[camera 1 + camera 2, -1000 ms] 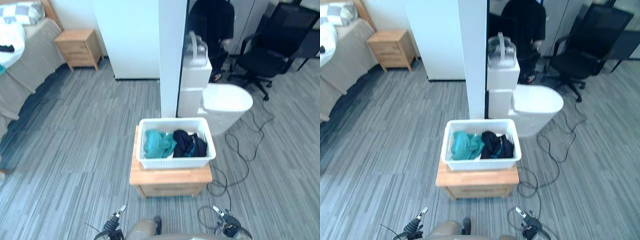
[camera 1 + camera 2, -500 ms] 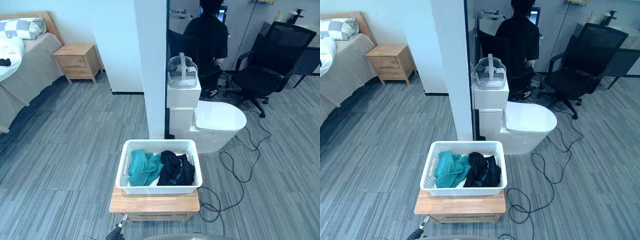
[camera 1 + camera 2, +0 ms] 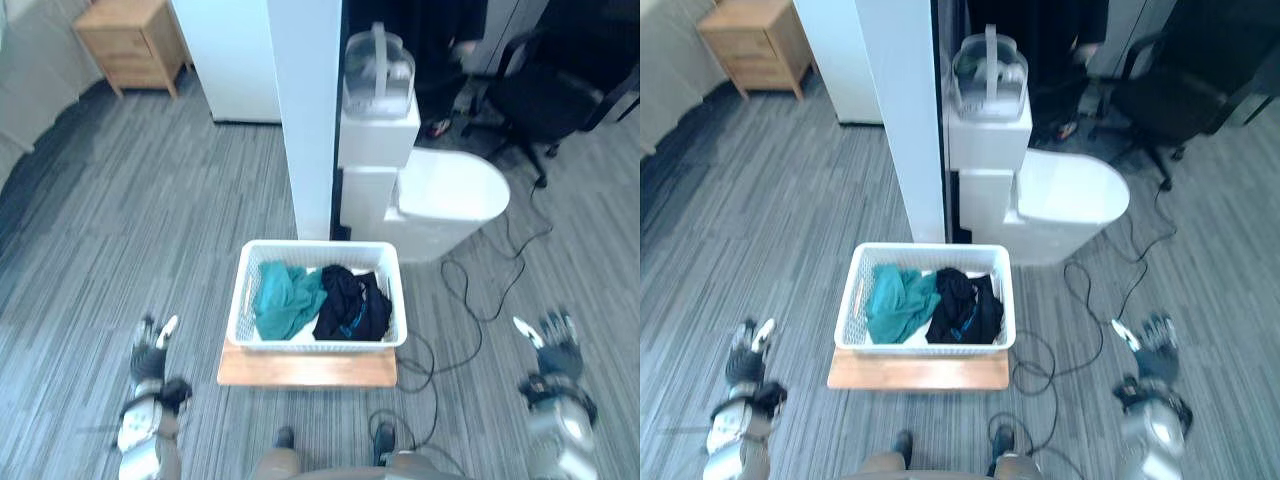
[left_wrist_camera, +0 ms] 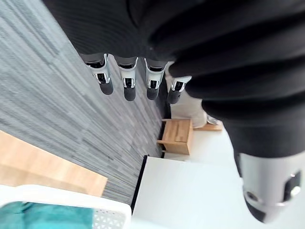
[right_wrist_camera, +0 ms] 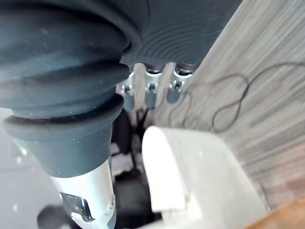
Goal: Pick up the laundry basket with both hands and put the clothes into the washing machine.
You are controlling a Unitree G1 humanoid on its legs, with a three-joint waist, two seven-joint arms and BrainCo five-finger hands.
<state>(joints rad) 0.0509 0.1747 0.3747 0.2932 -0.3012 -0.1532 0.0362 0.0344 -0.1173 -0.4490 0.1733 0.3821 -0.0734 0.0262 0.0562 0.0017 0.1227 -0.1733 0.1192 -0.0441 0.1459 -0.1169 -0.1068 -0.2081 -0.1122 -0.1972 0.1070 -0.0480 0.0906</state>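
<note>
The white laundry basket [image 3: 241,300] sits on a low wooden counter [image 3: 305,368] in the middle of the grey floor, its long side across the view. Inside it a teal garment [image 3: 283,298] lies bunched on the robot's left and a dark garment [image 3: 350,304] on the right, the two touching in the middle. The left hand [image 3: 149,352] hangs over the floor to the left of the counter, apart from the basket, its fingers [image 4: 127,87] straight and slightly spread, holding nothing. The left wrist view shows a corner of the basket and the teal cloth past those fingers with bare floor between. The right hand [image 3: 558,352] hangs well to the right of the basket, its fingers [image 5: 151,91] likewise straight, side by side and empty. Just behind the basket stand a white pillar [image 3: 305,110] and a white toilet [image 3: 452,195] with a headset [image 3: 378,66] on its cistern. Farther back are a black office chair [image 3: 560,90], a person in dark clothes [image 3: 440,40] and a wooden nightstand [image 3: 125,40].
</note>
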